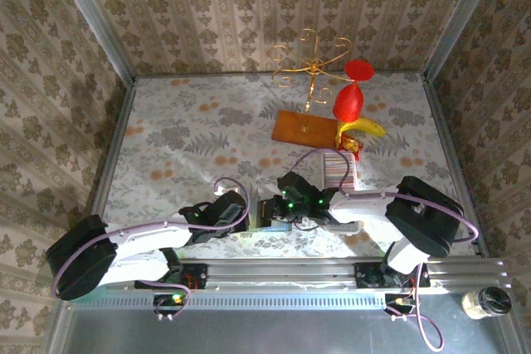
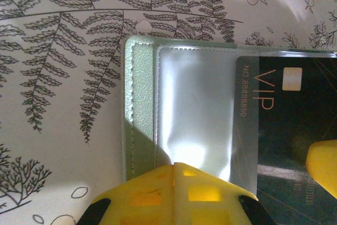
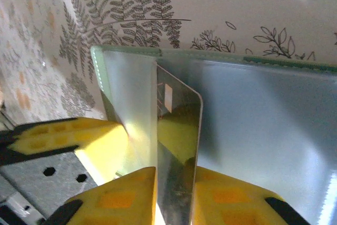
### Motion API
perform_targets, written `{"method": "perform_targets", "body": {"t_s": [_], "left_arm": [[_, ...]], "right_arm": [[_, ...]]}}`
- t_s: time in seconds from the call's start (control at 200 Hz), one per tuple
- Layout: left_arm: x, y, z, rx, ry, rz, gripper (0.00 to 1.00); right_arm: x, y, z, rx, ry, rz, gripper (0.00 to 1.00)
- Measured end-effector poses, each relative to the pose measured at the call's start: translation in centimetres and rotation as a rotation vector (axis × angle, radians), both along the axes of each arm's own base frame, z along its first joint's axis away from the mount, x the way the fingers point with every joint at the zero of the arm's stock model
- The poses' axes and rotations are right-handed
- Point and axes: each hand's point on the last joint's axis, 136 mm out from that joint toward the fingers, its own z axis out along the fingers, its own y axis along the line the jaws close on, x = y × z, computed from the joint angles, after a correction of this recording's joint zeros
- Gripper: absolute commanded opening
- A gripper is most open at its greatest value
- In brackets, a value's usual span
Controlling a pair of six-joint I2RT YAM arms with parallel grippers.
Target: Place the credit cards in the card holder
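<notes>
Credit card (image 2: 295,130) partway into card holder (image 2: 142,109)

Holder lies open on the fern-print table (image 2: 63,51). Left gripper (image 2: 174,169), closed, rests on its left part. Right gripper (image 3: 176,183) straddles the card; whether it clamps, I cannot tell.

Left end effector (image 2: 174,171) closed — right end effector (image 3: 176,178) alongside.

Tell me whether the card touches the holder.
Touching. The left wrist view shows the card's left edge tucked under the holder's frosted layer.
</notes>
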Motion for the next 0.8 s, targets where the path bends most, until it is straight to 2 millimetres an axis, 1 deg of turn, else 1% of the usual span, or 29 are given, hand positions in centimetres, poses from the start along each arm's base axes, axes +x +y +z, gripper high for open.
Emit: {"method": "perform_targets", "body": {"t_s": [0.11,0.29,0.315,0.39,0.46,0.605,0.645,0.71,0.8], "left_arm": [[0.0,-0.3,0.0,-0.008,-0.005,-0.004,0.0],[0.1,-0.3,0.0,-0.014,-0.013,-0.002,0.0],[0.2,-0.3,0.0,-0.014,-0.014,-0.001,0.0],[0.2,-0.3,0.0,-0.017,-0.017,-0.001,0.0],[0.1,-0.2,0.1,-0.02,-0.019,-0.001,0.0],[-0.1,0.4,0.4,-0.022,-0.027,0.003,0.0],[-0.2,0.5,0.6,-0.026,-0.031,0.004,0.0],[-0.1,0.6,1.0,-0.04,-0.042,0.006,0.0],[-0.1,0.5,1.6,-0.058,-0.056,0.008,0.04]], "right_arm": [[-0.2,-0.1,-0.2,-0.015,-0.001,0.014,0.15],[0.4,1.1,0.3,-0.01,-0.01,0.024,0.15],[0.4,1.2,0.3,-0.011,-0.009,0.025,0.16],[0.3,1.4,0.2,-0.016,-0.009,0.034,0.24],[0.3,1.4,0.0,-0.03,-0.011,0.044,0.28],[0.2,0.7,-0.4,-0.072,-0.011,0.044,0.31],[0.1,0.5,-0.6,-0.089,-0.011,0.046,0.34],[0.0,0.2,-0.7,-0.109,-0.012,0.053,0.35],[0.2,0.1,-0.6,-0.122,-0.022,0.059,0.35]]}}
